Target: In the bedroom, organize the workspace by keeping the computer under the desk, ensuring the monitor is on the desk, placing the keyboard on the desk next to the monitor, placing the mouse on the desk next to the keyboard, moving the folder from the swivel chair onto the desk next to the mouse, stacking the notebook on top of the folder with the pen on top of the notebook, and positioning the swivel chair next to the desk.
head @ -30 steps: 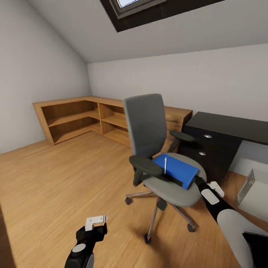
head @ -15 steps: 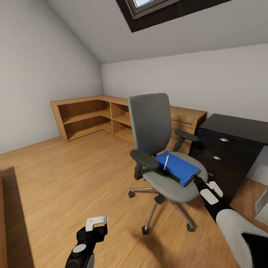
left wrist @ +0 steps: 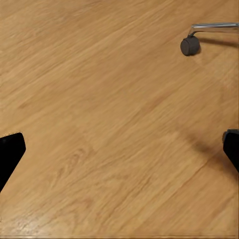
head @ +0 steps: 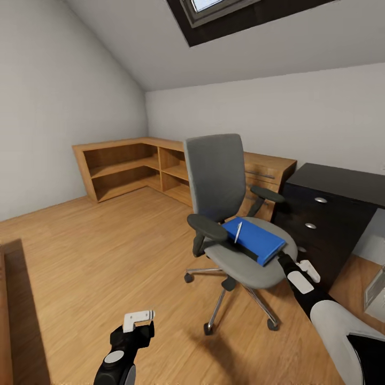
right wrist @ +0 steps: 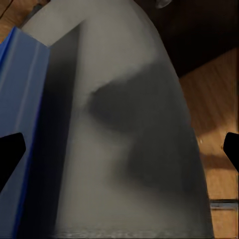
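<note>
The grey swivel chair (head: pixel 216 176) stands on the plank floor in front of the black desk (head: pixel 342 184) with its knobbed drawers. On the chair's seat (right wrist: pixel 129 124) lies the blue folder (head: pixel 256 242) (right wrist: pixel 25 124), and a thin pale pen (head: pixel 238 232) rests across it. My right gripper (head: pixel 284 262) (right wrist: pixel 119 154) is open at the seat's front edge, beside the folder. My left gripper (head: pixel 138 319) (left wrist: pixel 119 154) hangs open over bare floor, near a chair caster (left wrist: pixel 189 46). The grey-white computer (head: pixel 377 289) peeks in at the right edge. Monitor, keyboard, mouse and notebook are out of view.
Low wooden shelf cabinets (head: pixel 128 166) run along the back wall and into the left corner. A dark-framed skylight (head: pixel 214 13) sits in the sloped ceiling. A wooden edge (head: pixel 4 310) shows at the far left. Open floor (head: pixel 96 251) lies left of the chair.
The head view turned left about a second ago and has since held still. Both arms keep their pose, and the folder and pen stay on the seat.
</note>
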